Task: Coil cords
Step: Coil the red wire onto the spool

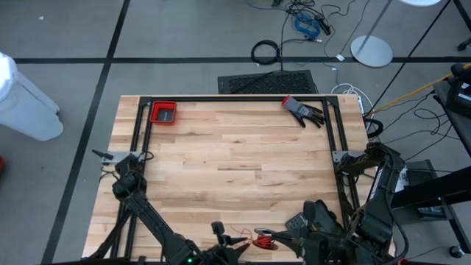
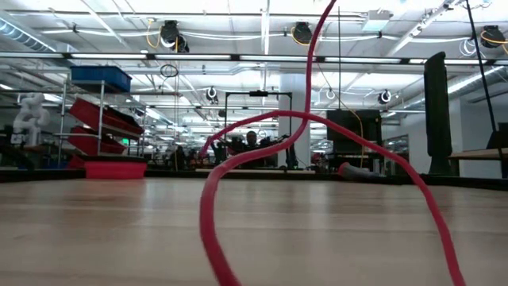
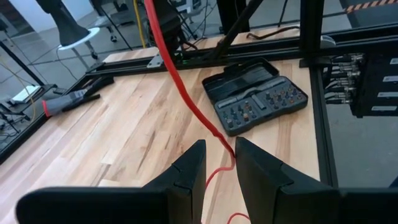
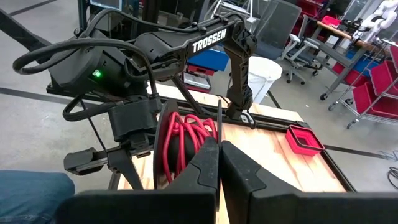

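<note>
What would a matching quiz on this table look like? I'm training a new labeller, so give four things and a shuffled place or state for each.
Things:
1. red bin
2. glove
3. red cord
4. black case

Places or states:
a. near edge, about the middle
b. open, small bits inside
c. far left corner
d. far right corner

Pairs: 1-c, 2-d, 3-a, 4-b

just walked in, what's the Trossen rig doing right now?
It is coiling a thin red cord at the near edge of the wooden table. The right tool is shut on the bundled red loops, holding them up. The left tool stands beside it with the cord running between its fingers; whether they pinch it is unclear. A red bin and a dark glove sit untouched at the far edge.
</note>
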Robot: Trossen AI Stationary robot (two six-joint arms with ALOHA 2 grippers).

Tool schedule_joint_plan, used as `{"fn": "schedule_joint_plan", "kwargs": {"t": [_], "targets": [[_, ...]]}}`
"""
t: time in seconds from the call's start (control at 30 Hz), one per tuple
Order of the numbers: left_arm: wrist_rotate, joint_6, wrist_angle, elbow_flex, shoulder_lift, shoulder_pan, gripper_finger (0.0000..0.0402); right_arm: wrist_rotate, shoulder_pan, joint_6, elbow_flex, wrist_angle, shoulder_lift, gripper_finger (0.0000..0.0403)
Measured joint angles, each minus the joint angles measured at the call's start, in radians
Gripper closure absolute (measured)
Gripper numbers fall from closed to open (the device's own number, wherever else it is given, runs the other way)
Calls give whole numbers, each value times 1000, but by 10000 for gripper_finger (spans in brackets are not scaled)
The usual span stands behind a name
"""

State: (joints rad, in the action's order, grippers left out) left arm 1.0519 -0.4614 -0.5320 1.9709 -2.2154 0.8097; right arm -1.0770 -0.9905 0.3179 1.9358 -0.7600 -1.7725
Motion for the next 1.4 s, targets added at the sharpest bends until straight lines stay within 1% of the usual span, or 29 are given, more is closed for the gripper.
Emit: {"fn": "schedule_joint_plan", "kwargs": {"t": [0.1,0.2,0.27,0.37,0.4,0.6,0.73,0.77,0.9,1.17,1.3,1.4], "targets": [[0,0,1,0,0,0,309,0,0,0,0,0,0,403],[3,6,0,0,0,-3,323,0,0,0,0,0,0,403],[4,6,0,0,0,-6,344,0,0,0,0,0,0,403],[5,22,0,0,0,-10,386,0,0,0,0,0,0,403],[5,23,-1,0,0,-10,392,0,0,0,0,0,0,403],[6,25,-5,0,0,-9,397,0,0,0,0,0,0,403],[56,25,-7,0,0,-10,398,-1,0,7,0,0,0,403],[70,28,-8,0,0,-15,398,-8,0,28,0,1,0,403],[92,60,-8,0,1,-55,399,-102,0,84,-1,3,0,403],[91,85,8,0,5,-143,400,-154,3,113,-1,2,-1,403],[87,157,102,0,5,-156,400,-245,10,116,-1,2,-12,403],[83,261,221,0,5,-153,400,-262,27,115,-1,2,-17,403]]}}
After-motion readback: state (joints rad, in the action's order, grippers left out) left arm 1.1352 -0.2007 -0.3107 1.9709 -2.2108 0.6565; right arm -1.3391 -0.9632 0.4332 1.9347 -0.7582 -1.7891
